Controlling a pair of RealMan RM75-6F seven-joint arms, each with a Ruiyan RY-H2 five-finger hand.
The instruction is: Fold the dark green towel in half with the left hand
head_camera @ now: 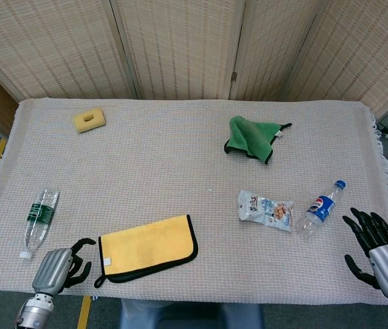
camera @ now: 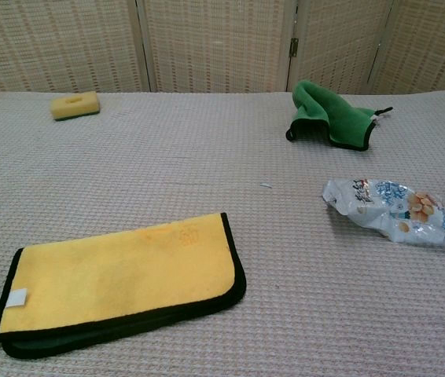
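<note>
Head view: folded towel (head_camera: pixel 149 247), yellow face up with dark edging, lies flat at the table's (head_camera: pixel 180 164) 6 o'clock edge, left hand (head_camera: pixel 58 264) just beside it at 9 o'clock, fingers released and empty; best withdrawn without snagging the hem; right hand (head_camera: pixel 378 248) idle, fingers spread.
</note>
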